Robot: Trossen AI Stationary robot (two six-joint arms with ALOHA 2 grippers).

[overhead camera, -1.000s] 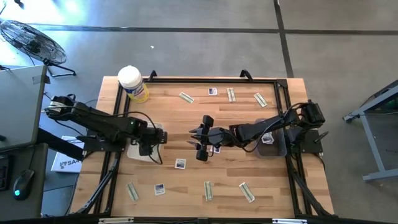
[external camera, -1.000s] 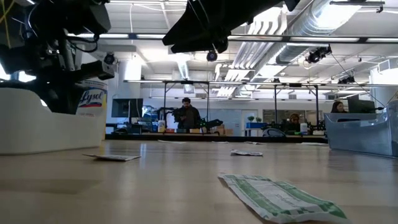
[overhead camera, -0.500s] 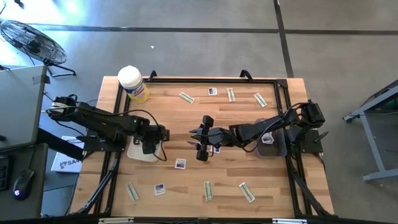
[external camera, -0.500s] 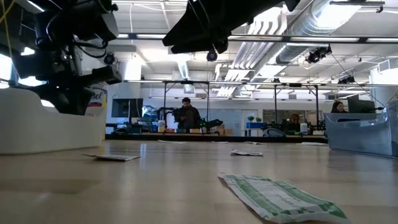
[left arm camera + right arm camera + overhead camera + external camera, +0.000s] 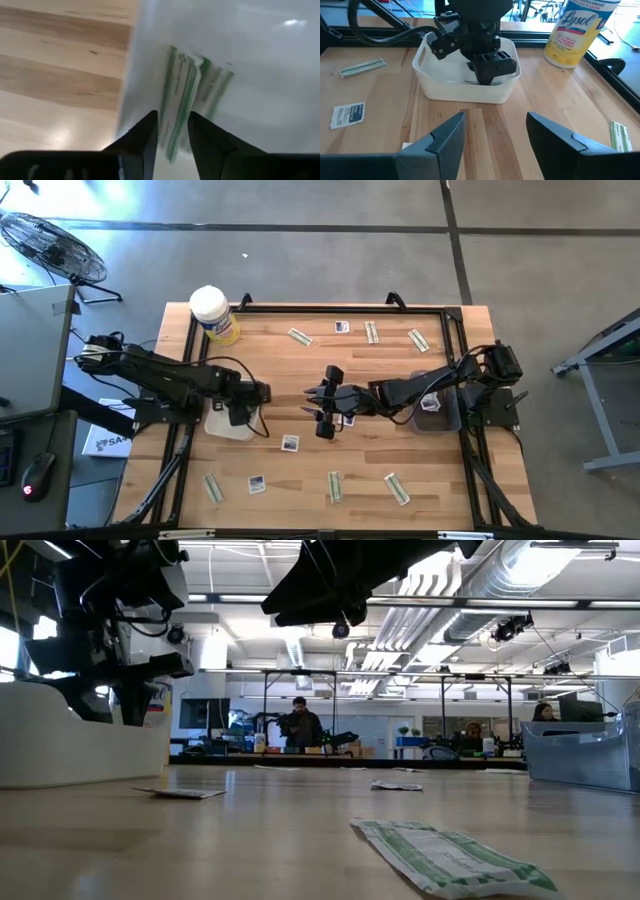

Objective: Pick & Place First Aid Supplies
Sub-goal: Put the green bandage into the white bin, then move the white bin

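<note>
My left gripper [image 5: 240,404] hangs pointing down into the white bin [image 5: 226,426] at the table's left, its fingers apart. Under the gap lie blurred green-striped strips [image 5: 186,95] on the bin's floor [image 5: 270,75]; nothing sits between the fingertips. My right gripper [image 5: 322,410] hovers open over the table's middle, pointing at the bin [image 5: 467,75] and holding nothing. Other first aid supplies lie flat on the wood: strips [image 5: 299,336] [image 5: 335,486] and white square packets [image 5: 290,443] [image 5: 347,114].
The yellow white-lidded canister [image 5: 213,314] stands at the far left corner, behind the bin. A grey bin [image 5: 436,412] sits under the right arm. More strips [image 5: 371,332] [image 5: 397,489] lie along the far and near edges. A black frame rail [image 5: 320,308] edges the table.
My left gripper has opened above the white bin: in the low view its fingers were together and now stand apart. It stayed over the bin, turning slightly. My right arm kept still.
</note>
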